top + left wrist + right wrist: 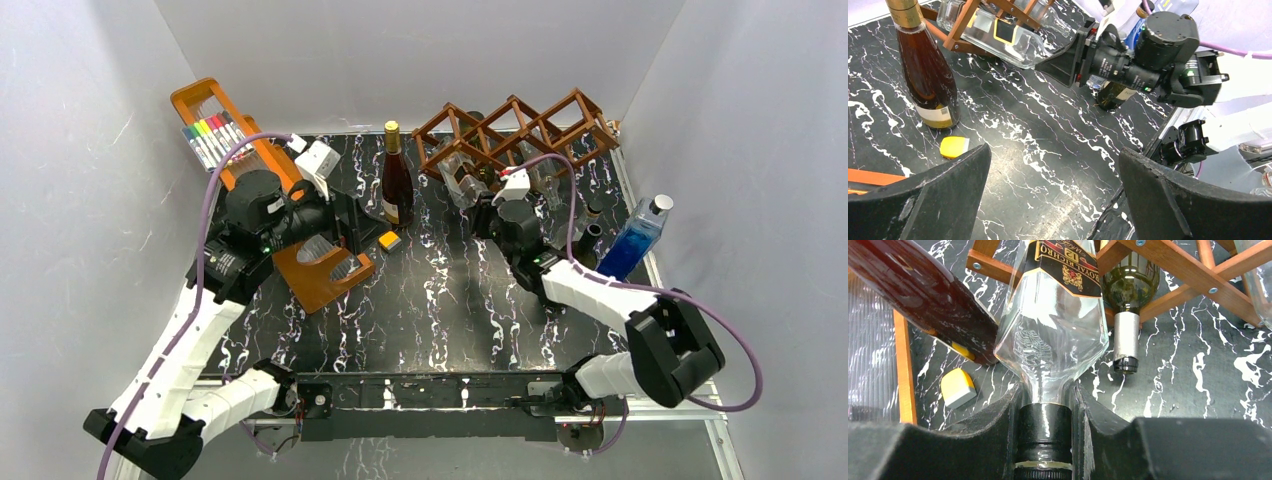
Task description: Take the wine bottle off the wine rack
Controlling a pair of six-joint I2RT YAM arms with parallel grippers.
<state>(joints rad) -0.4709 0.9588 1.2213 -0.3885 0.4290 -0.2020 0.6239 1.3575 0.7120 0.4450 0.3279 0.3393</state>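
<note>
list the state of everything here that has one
right gripper, shut on the neck of the clear bottle
left gripper, open, holding nothing
clear bottle, lying in the wine rack
green bottle, lying in the rack, capped
brown bottle, standing upright
blue bottle, standing upright

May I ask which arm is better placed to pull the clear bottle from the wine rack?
Right: the right gripper is shut on the neck of the clear bottle in the wine rack; the left gripper hangs open.

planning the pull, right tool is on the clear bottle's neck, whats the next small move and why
Probably draw the right tool straight back: it clamps the clear bottle at the neck, and the body lies inside the wine rack.
</note>
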